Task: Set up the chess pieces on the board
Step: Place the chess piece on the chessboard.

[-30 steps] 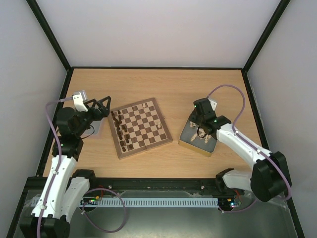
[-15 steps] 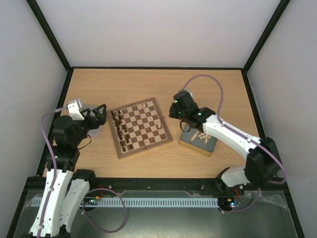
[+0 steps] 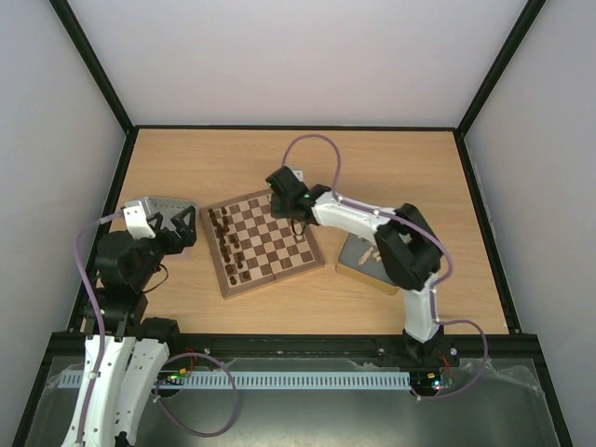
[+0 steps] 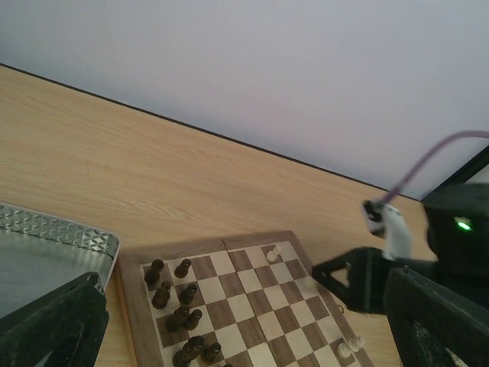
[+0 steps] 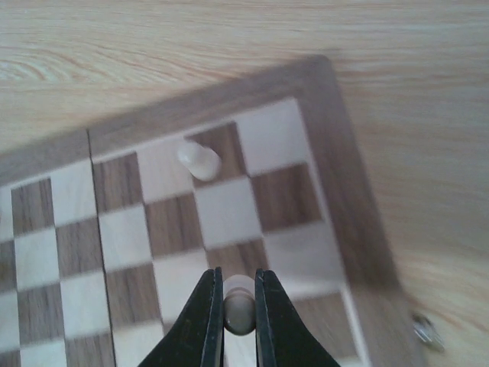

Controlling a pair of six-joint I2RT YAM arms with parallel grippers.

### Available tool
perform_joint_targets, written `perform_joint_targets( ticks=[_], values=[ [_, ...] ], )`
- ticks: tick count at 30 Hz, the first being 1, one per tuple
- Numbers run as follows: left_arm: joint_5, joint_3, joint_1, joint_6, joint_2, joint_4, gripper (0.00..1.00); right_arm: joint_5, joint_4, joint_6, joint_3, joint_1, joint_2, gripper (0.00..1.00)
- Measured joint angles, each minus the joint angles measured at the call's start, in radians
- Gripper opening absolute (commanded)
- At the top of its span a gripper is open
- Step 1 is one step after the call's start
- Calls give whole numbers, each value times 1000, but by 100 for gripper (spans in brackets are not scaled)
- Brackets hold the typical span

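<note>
Checkered wooden board [image 5: 286,195]: right end effector [image 5: 238,294] pinches rounded cream piece [image 5: 239,315], left end effector [image 3: 180,225] gapes empty.

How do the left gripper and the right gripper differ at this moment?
The left gripper is wide open and empty; the right gripper is shut on a pale piece. The left gripper hangs beside the board, off its left edge; the right gripper is over the board's far right corner. Both are black two-finger grippers.
</note>
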Motion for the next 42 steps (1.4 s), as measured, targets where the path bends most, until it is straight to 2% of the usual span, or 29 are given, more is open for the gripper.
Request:
perform_joint_targets(
  ticks=[5,11,33,42],
  values=[
    [0,-6,0,2,-1,0,100,-14,-56,-21,208,0,174,3],
    [15,-8,0,6,-8,1,100,-11,-153,-9,312,0,220,3],
    [27,-9,0,21,-26,7,100,10,-166,30,338,0,286,9],
    [27,-9,0,21,-20,7,100,6,-158,31,321,0,290,30]
  ],
)
